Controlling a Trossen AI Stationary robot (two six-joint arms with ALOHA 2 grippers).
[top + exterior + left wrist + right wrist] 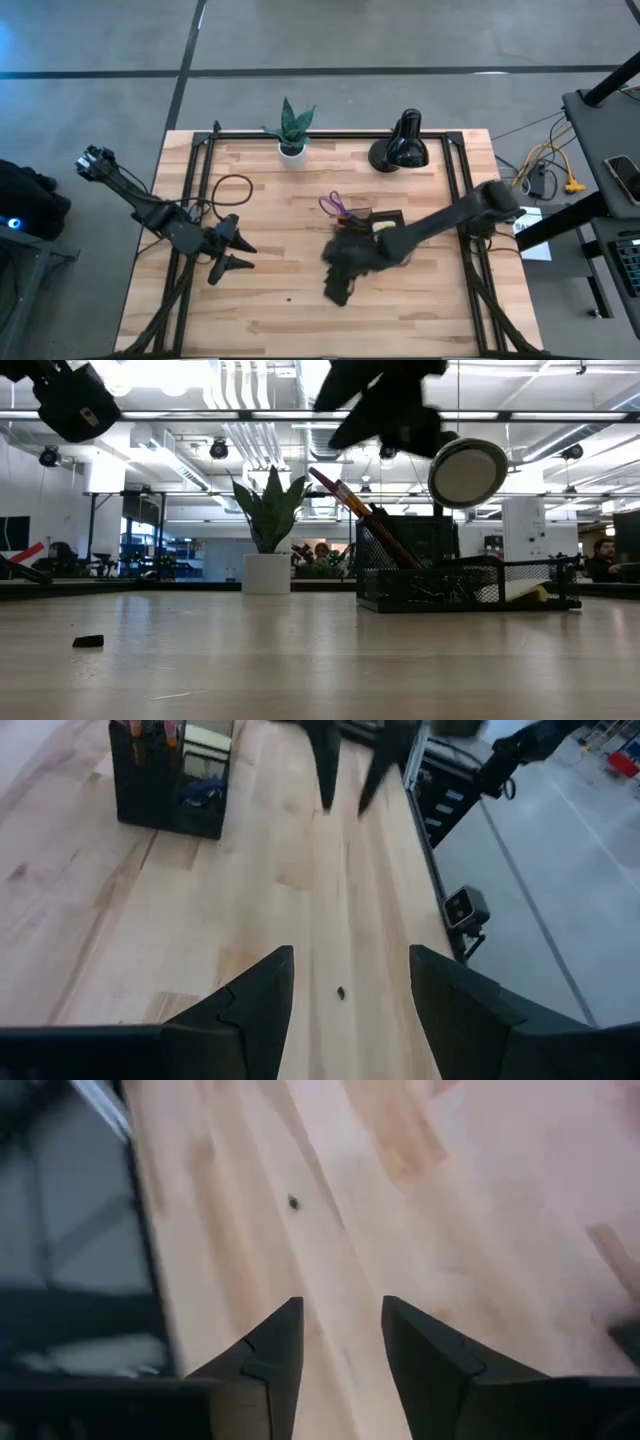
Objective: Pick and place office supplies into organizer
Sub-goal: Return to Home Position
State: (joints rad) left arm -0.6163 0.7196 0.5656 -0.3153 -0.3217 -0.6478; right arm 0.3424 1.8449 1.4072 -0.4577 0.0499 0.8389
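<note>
The organizer (385, 222), a dark mesh box, stands right of the table's middle; purple-handled scissors (335, 206) and orange pencils (352, 500) stick out of it. A tiny dark clip (288, 297) lies alone on the wood nearer the front and also shows in the low view (88, 641). My right gripper (342, 1302) hangs open and empty above the table, near the organizer's front left corner (338, 288); the clip (293, 1202) lies farther off. My left gripper (250, 256) waits open at the left, raised off the table, with the clip (341, 991) on the table ahead of it.
A potted plant (292, 130) and a black desk lamp (400, 148) stand along the far edge. A dark cable loop (232, 186) lies at the far left. Black frame rails (200, 180) run along both sides. Bare wood lies around the clip.
</note>
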